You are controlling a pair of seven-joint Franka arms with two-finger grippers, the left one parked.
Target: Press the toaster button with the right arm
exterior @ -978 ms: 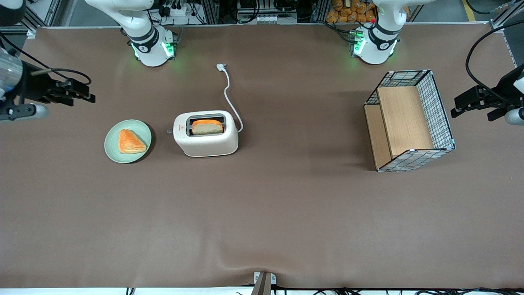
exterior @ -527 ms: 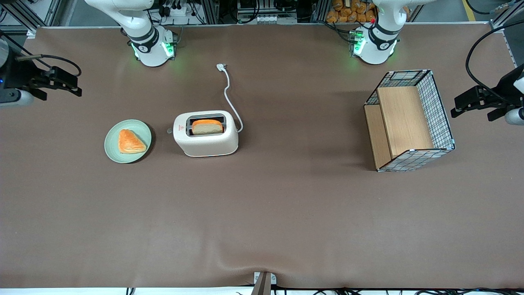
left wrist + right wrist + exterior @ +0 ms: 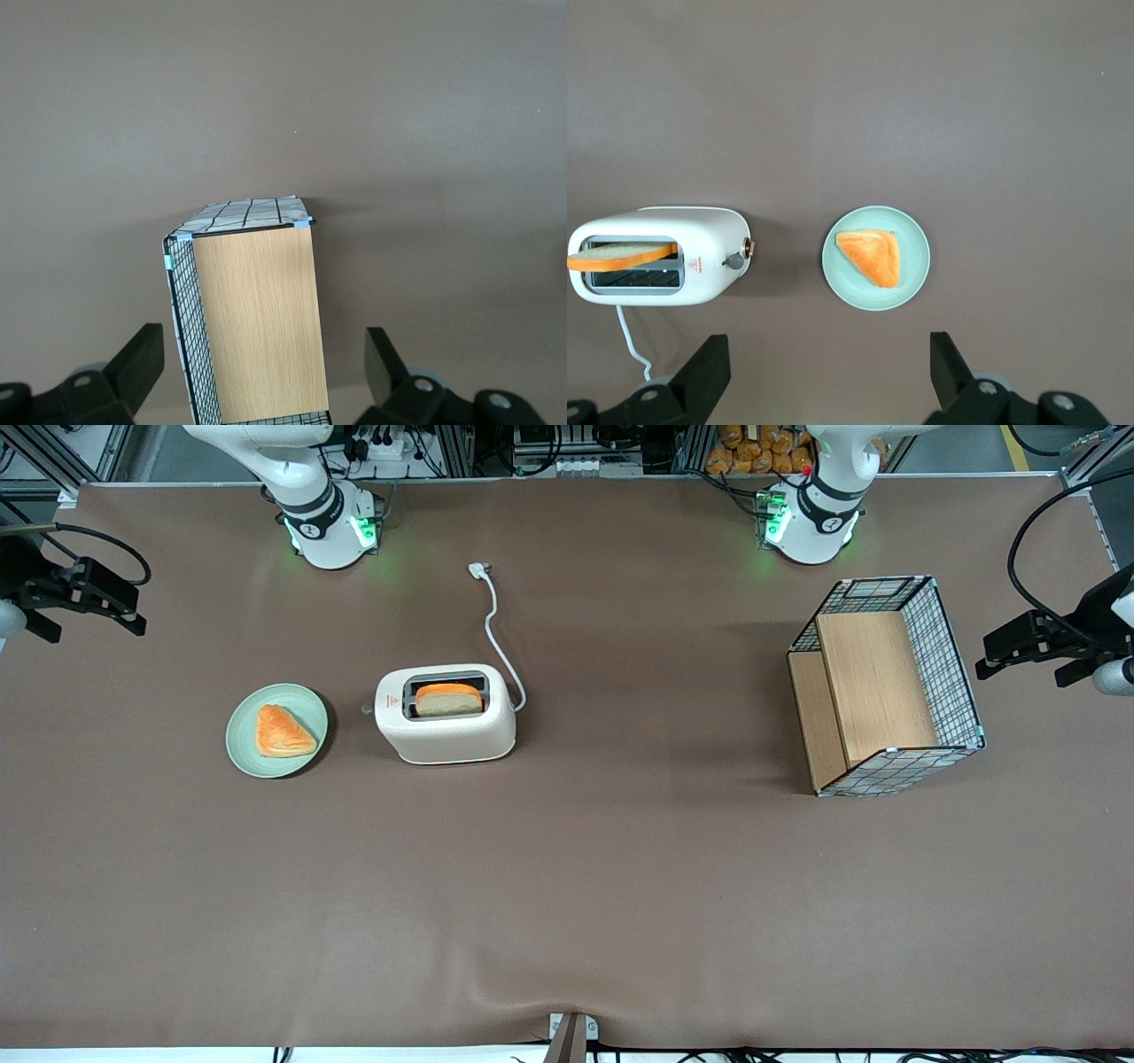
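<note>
Showing, front view: one toaster (image 3: 446,715) mid-table holds one bread slice (image 3: 449,699); one green plate (image 3: 276,731) holds one pastry (image 3: 283,731); one wire basket (image 3: 889,685) toward the parked arm's end. My gripper (image 3: 93,598) hangs at the working arm's table edge.

Right wrist view: my fingers (image 3: 704,372) spread wide, holding nothing; toaster button (image 3: 733,259) faces the plate.

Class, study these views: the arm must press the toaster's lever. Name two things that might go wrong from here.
1. The hand, fingers open, hangs high near the working arm's table end, apart from the toaster button. The knob is small, so the fingers may miss it.
2. The plate with the pastry lies beside the knob; a low approach might knock it.
</note>
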